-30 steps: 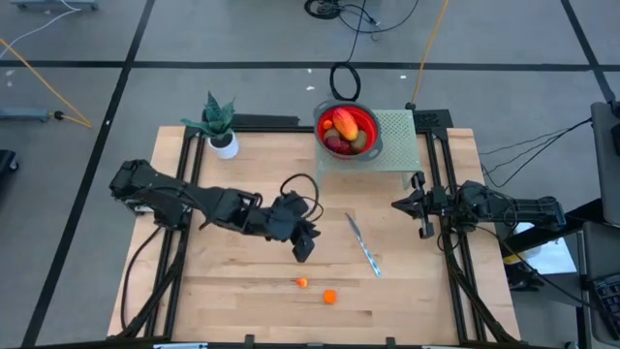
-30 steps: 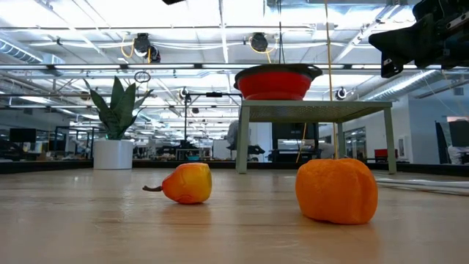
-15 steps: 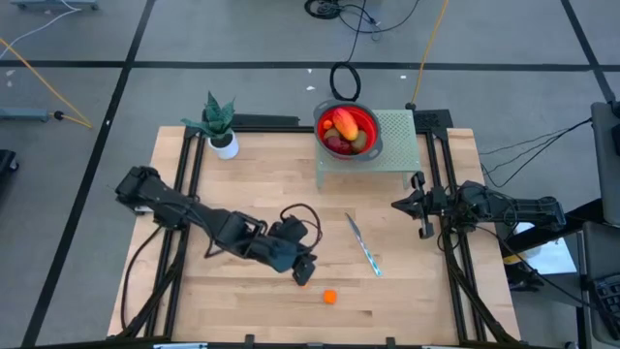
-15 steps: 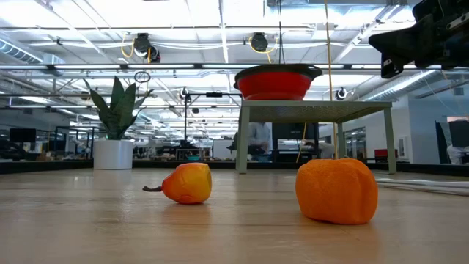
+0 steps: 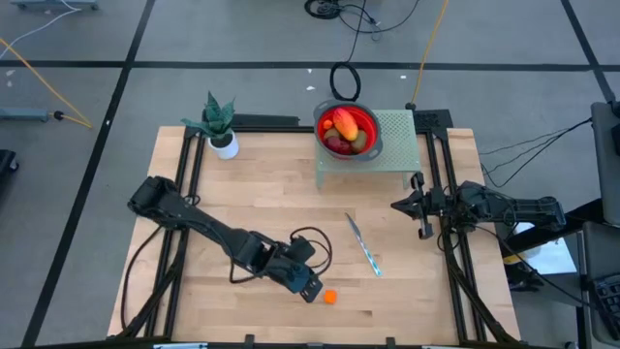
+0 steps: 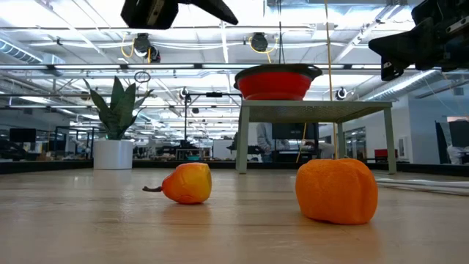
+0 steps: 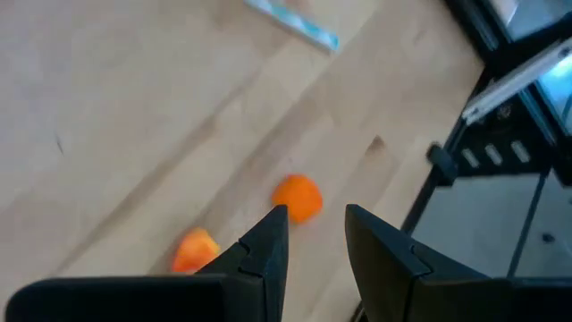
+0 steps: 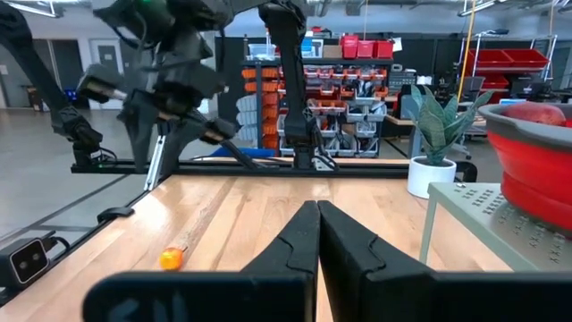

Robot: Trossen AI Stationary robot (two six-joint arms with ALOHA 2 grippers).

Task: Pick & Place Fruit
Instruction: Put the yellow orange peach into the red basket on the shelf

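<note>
Since a second ago my left gripper (image 5: 311, 290) has swung from beside the knife (image 5: 364, 245) down toward the table's front edge, and now hangs over the smaller orange fruit (image 6: 187, 182), its fingers parted with nothing between them. The rounder orange fruit (image 5: 329, 297) lies just beside that gripper, on the knife's side of it, apart from the fingertips. My right gripper (image 5: 398, 205) waits clenched beyond the knife, near the red bowl (image 5: 371, 124) holding the other fruit.
</note>
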